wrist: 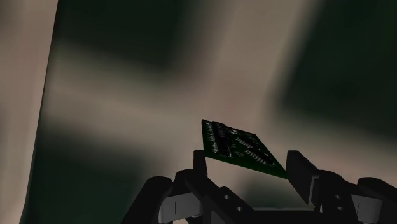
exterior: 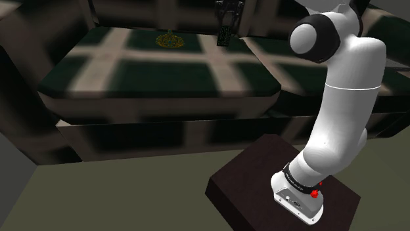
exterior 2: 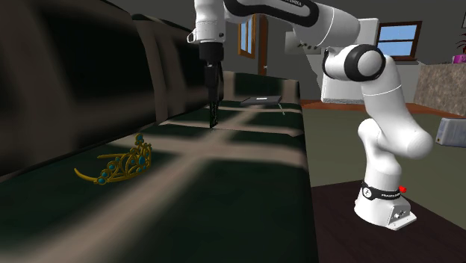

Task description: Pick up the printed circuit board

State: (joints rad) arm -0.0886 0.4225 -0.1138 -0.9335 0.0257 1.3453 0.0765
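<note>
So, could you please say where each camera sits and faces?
Shoulder view: beside and behind the stand, looking down across the sofa; the arm rises at its right.
Second exterior view: low over the sofa seat, looking along it toward the arm, seen whole.
Wrist view: on the hand, looking down at the seat; fingers clasp the circuit board.
Shared: both exterior views show the gold tiara.

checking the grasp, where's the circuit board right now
In the wrist view the circuit board is held between the gripper's fingers, above the plaid sofa seat, well apart from the gold tiara.
</note>
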